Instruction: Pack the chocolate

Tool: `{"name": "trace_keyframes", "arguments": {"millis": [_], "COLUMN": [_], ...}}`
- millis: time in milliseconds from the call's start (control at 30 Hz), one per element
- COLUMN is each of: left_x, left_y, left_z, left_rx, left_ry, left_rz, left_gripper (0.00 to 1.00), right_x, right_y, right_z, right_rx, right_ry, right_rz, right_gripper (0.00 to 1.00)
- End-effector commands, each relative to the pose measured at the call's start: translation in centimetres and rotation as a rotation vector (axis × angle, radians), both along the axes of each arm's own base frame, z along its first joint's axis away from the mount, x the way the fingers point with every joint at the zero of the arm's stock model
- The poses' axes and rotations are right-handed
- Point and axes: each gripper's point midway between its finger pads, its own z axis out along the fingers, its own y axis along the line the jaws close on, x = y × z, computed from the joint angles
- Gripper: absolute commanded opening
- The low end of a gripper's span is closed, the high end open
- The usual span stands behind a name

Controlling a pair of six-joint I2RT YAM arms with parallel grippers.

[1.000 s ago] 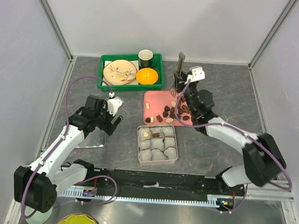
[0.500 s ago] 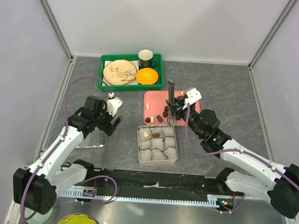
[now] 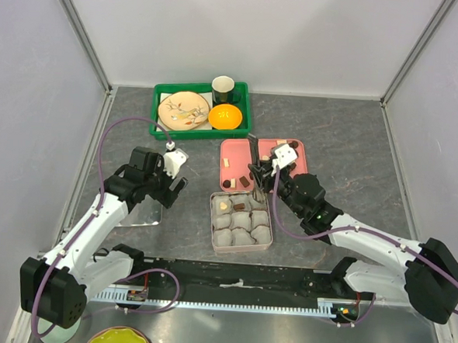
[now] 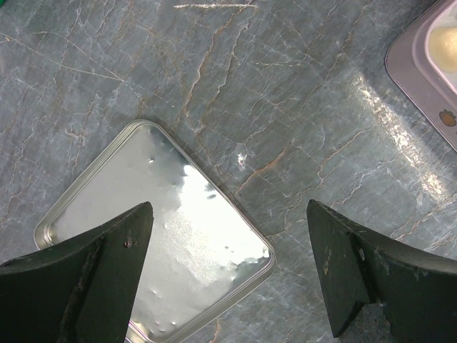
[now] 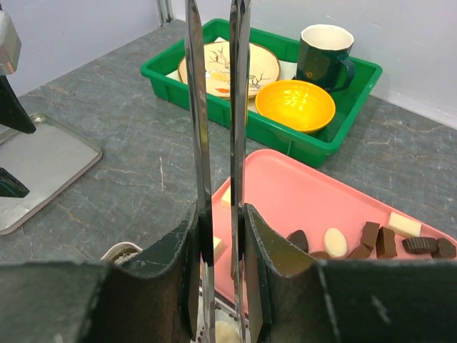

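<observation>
- In the top view, the right gripper (image 3: 261,176) hangs over the far edge of the tin (image 3: 236,251). Its fingers are clamped on a pair of metal tongs (image 3: 253,151), which stand nearly upright with the tips down. We take it the tongs are there because their thin tips can reach into a single paper cup (image 3: 244,236), where the fingers would be too bulky.
- Most of the chocolate (image 3: 227,185) lies loose on the pink tray (image 3: 236,150) just behind the tin, so each trip can be short. A cream piece and a brown one sit in the tin's far row and the other cups look unfilled, so we judge the packing barely begun.
- The left gripper (image 3: 173,190) hangs well apart from the tin, above the lid (image 3: 142,215). The green tray (image 3: 157,105) at the back, with its plate, bowl and mug, seems to us to play no part.
- In the left wrist view, the fingers (image 4: 100,264) stand wide apart with nothing between them, straddling a corner of the lid, which lies flat on the table (image 4: 285,107). We read this as waiting out of the way, ready to take the lid once the tin is full.
- In the right wrist view, the two blades of the tongs run up between the fingers (image 5: 168,254), squeezed close together with a narrow gap left between them. The tips are cut off at the bottom edge, where only a pale patch shows, so we cannot tell whether they carry a piece.
- Beyond the blades, brown and cream pieces cluster on the right side of the pink tray, with a few more beside the blades.
</observation>
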Motion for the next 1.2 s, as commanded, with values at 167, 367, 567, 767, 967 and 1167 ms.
{"name": "trace_keyframes", "arguments": {"millis": [167,367,567,767,967,1167], "left_x": [0.3,0.3,0.2,0.2,0.1,0.0], "left_y": [0.0,0.0,0.1,0.2,0.1,0.1], "left_z": [1.1,1.2,1.3,1.4,1.3,1.3], "left_rx": [-0.007,-0.008,-0.008,-0.004,-0.004,-0.004], "left_ry": [-0.043,-0.045,-0.046,-0.051,-0.048,-0.045], "left_rz": [-0.008,-0.008,-0.006,-0.003,-0.008,-0.009], "left_gripper": [0.95,0.95,0.95,0.95,0.95,0.95], "right_x": [0.3,0.2,0.2,0.1,-0.1,-0.6], "right_y": [0.9,0.8,0.8,0.7,0.6,0.3], "right_z": [2.3,2.1,2.0,2.2,2.3,2.6], "right_rx": [0.095,0.087,0.087,0.09,0.093,0.103], "right_ry": [-0.062,-0.06,-0.058,-0.062,-0.063,-0.066], "right_rz": [0.012,0.012,0.013,0.015,0.02,0.029], "right_gripper": [0.29,0.35,0.4,0.41,0.42,0.44]}}
